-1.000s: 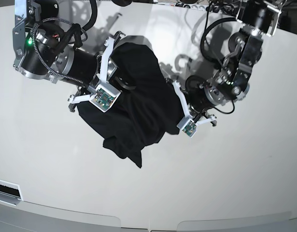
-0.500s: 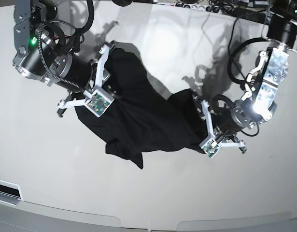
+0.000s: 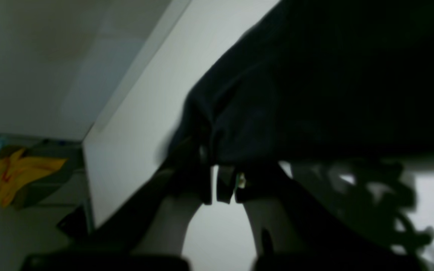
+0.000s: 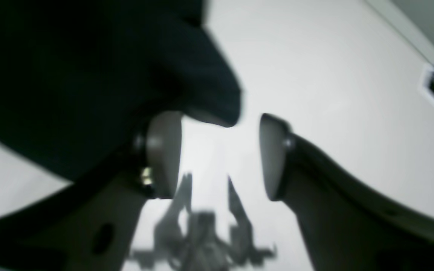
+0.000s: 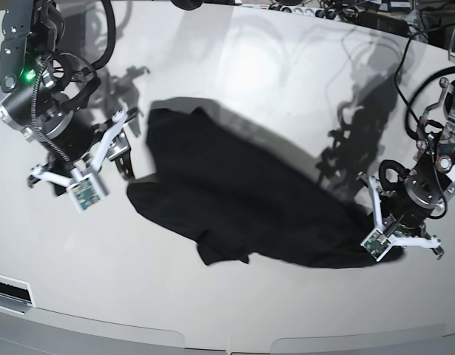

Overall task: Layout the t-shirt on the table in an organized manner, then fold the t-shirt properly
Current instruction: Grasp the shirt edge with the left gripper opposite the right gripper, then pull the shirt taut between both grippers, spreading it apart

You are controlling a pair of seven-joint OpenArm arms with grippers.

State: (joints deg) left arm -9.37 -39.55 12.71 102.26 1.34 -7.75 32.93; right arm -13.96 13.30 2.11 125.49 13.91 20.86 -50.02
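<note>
Black cloth is lying stretched across the table (image 5: 227, 89); your shirt (image 5: 242, 200) is running as a long diagonal band over the middle of it, with one rumpled corner folding under along its near edge. Your left gripper (image 5: 386, 251) is sitting at the shirt's far-right end, jaws pressed together and pinching a bunched fold; in the wrist view the gripper (image 3: 213, 184) is showing its pads (image 3: 224, 182) nearly touching with cloth (image 3: 315, 82) spilling out above them. Your right gripper (image 5: 116, 159) is standing just beside the shirt's opposite end, jaws spread wide and gripping nothing; its wrist view is showing the gripper (image 4: 220, 154) with bare white table between the fingers (image 4: 162, 150) while a lobe of shirt (image 4: 89, 75) is lying beyond them.
</note>
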